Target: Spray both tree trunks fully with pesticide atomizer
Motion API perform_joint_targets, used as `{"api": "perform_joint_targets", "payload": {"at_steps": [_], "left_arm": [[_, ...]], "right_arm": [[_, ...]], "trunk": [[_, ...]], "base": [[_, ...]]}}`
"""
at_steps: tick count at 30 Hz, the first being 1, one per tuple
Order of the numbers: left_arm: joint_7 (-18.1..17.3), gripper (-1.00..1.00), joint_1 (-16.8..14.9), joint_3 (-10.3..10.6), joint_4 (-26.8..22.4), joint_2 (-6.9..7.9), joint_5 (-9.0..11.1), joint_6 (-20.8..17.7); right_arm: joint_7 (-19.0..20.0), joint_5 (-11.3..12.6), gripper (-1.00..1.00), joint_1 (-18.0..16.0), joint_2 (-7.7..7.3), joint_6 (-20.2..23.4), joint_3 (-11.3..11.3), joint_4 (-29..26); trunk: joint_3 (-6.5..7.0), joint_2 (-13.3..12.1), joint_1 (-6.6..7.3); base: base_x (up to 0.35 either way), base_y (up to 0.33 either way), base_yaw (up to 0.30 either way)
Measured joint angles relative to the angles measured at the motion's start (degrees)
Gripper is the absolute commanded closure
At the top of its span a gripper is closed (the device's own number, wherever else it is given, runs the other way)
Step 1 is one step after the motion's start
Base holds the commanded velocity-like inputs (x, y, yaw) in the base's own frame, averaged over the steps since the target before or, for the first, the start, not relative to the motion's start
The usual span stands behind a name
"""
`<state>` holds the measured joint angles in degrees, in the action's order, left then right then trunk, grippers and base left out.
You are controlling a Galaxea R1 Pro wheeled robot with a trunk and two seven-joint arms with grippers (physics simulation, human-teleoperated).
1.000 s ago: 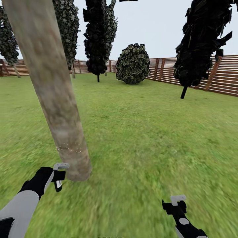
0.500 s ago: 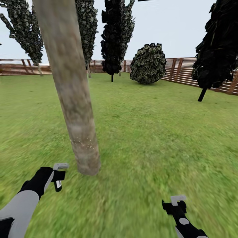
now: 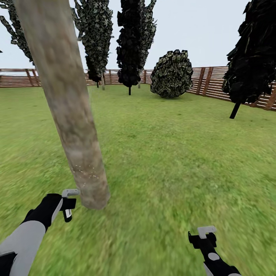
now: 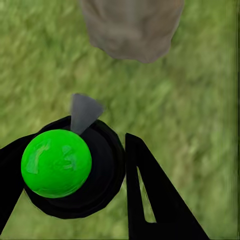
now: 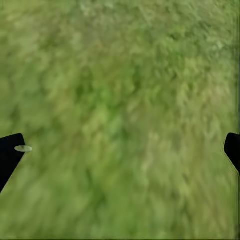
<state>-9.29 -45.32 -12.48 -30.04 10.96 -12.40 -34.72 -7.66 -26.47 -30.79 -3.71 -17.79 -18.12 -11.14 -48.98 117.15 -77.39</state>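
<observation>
Green lawn [image 3: 172, 153] inside a brown slatted wooden fence [image 3: 230, 84]. Left gripper [image 4: 95, 170] is clamped on the black atomizer with the bright green round cap [image 4: 56, 163], grey nozzle aimed at the base of the thick pale grey-tan mottled trunk [image 3: 67, 103] just beside it; right gripper [image 5: 120, 150] is wide open, empty, over grass well right of that trunk. Pickup done; only sparse white specks low on the trunk [image 3: 85, 170], so most spraying, plus a second tree, looks left.

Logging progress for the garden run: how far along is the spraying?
Pickup looks done: the left claw holds the green-topped atomizer, nozzle toward the tree trunk. Spraying is in hand: white specks dot only a low band. Left: the rest of this trunk, plus the second tree. The right claw is open over grass.
</observation>
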Motion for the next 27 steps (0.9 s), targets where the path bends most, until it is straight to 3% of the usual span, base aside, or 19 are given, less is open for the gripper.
{"api": "perform_joint_targets", "payload": {"at_steps": [19,27], "left_arm": [[-0.01,1.00,0.00,0.00,0.00,0.25,0.01,0.00],[-0.04,1.00,0.02,0.00,-0.07,0.13,0.06,-0.02]], "right_arm": [[0.00,-0.06,-1.00,0.00,0.09,0.00,0.04,0.05],[0.00,-0.09,-1.00,-0.01,0.13,0.00,0.04,0.14]], "trunk": [[0.00,0.00,-0.01],[0.00,0.00,0.00]], "base": [[0.011,-0.274,0.002],[0.115,-0.266,0.213]]}}
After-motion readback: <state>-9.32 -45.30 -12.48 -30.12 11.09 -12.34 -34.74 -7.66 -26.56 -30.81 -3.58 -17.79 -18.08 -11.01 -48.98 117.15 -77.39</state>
